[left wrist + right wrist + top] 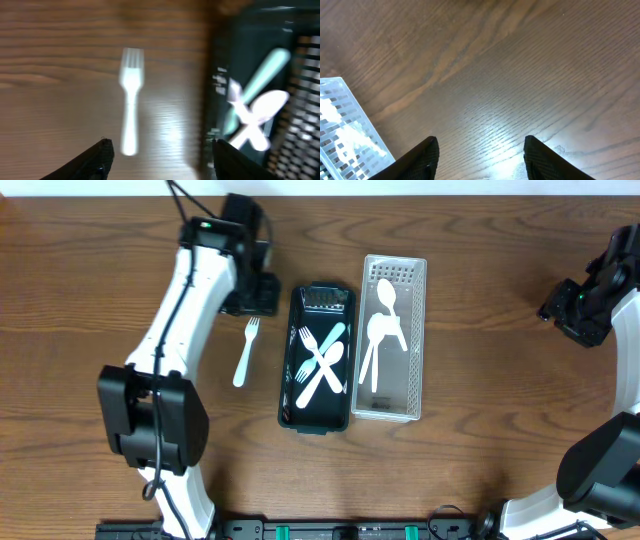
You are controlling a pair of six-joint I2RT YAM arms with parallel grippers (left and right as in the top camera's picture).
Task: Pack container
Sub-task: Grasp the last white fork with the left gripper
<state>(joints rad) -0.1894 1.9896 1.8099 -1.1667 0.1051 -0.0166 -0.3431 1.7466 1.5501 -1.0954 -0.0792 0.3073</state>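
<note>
A white plastic fork [245, 352] lies on the wooden table left of the black container [297, 315]. It also shows in the left wrist view [131, 100], blurred. The black container [212, 80] holds a crossed white fork, a white spoon and a teal utensil [322, 360]. A clear slotted container [414, 330] to its right holds white spoons [382, 330]. My left gripper [160, 152] is open and empty, above the table near the fork's head [252, 292]. My right gripper [481, 152] is open and empty at the far right [575, 310].
The clear container's corner shows at the left edge of the right wrist view [342, 130]. Bare wooden table [480, 430] surrounds both containers. The arm bases stand at the front edge.
</note>
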